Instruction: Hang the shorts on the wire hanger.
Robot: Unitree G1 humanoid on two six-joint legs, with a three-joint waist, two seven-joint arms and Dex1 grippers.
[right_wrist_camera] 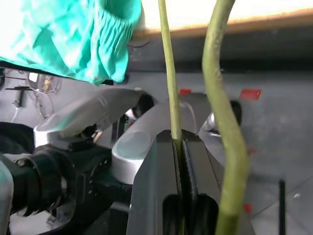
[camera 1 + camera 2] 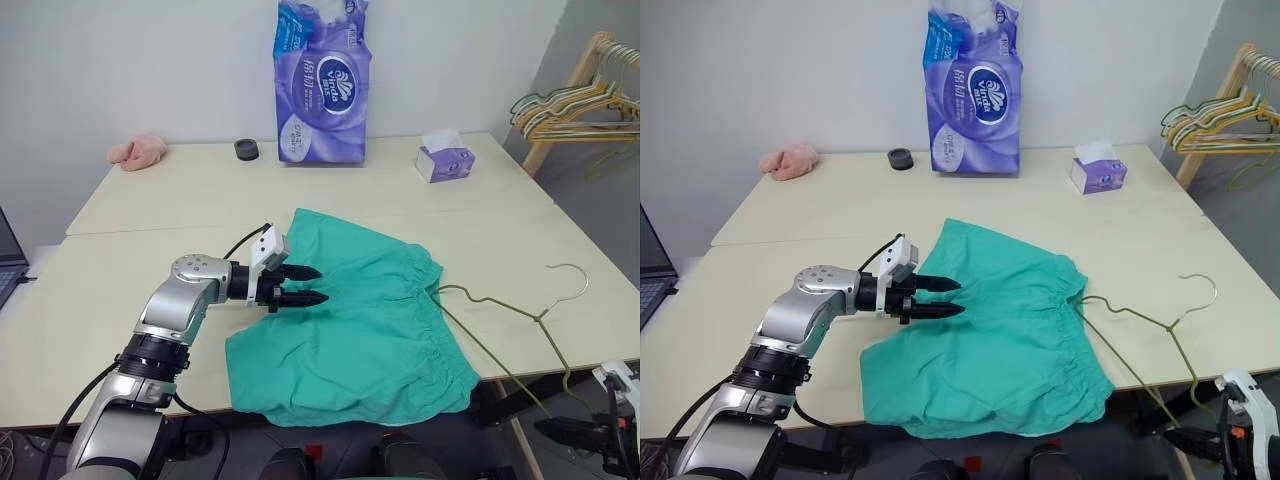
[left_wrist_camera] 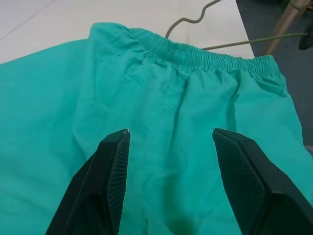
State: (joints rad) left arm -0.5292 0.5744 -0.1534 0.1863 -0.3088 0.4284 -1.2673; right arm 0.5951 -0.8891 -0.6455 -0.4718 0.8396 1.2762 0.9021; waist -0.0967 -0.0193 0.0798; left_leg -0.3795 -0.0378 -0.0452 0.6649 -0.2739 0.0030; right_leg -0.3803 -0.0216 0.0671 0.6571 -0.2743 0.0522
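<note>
Early stage — hanger gripped, shorts only partly threaded.
The shorts (image 2: 355, 320) lie flat on the bench (image 2: 150, 205), waistband over one end of the wire hanger (image 2: 520, 315), which overhangs the edge. Right gripper (image 1: 180, 147) clamped on its wire; left gripper (image 2: 308, 285) parted, empty, over the fabric — hanging still to finish.

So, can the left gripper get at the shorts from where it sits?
Probably yes: the left gripper is open just above the shorts, with only flat cloth between its fingers and nothing in the way.
</note>
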